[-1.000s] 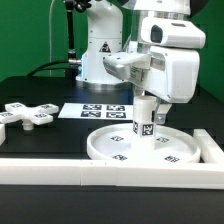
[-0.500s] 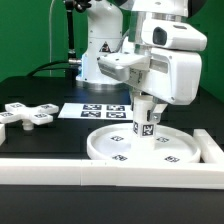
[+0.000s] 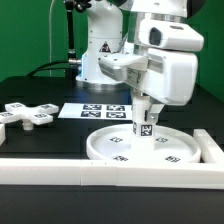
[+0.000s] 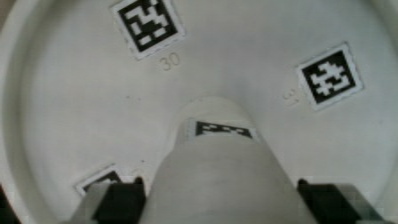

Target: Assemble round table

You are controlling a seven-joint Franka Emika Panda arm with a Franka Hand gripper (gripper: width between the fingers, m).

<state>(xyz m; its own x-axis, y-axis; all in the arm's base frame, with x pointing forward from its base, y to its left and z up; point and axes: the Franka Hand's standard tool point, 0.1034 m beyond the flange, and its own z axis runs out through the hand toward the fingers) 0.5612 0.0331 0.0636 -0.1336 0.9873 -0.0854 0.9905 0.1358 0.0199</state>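
The large white rimmed disc [image 3: 140, 146] lies flat near the front rail, with markers on its face. The short cylindrical post [image 3: 146, 122] stands upright on the disc's middle, a marker on its side. My gripper [image 3: 144, 104] is shut on the post's upper part from above. In the wrist view the post [image 4: 217, 165] runs down between the two dark fingers [image 4: 112, 198] toward the disc [image 4: 107, 110]. The cross-shaped piece [image 3: 27, 115] lies flat at the exterior view's left, apart from the gripper.
The marker board [image 3: 95, 111] lies behind the disc. A long white rail [image 3: 100, 174] runs along the front, and another rail piece [image 3: 211, 147] stands at the exterior view's right. The robot's base [image 3: 100, 55] stands at the back.
The gripper has closed on the post; the marker on the post has hardly shifted. The disc and cross piece have not moved.
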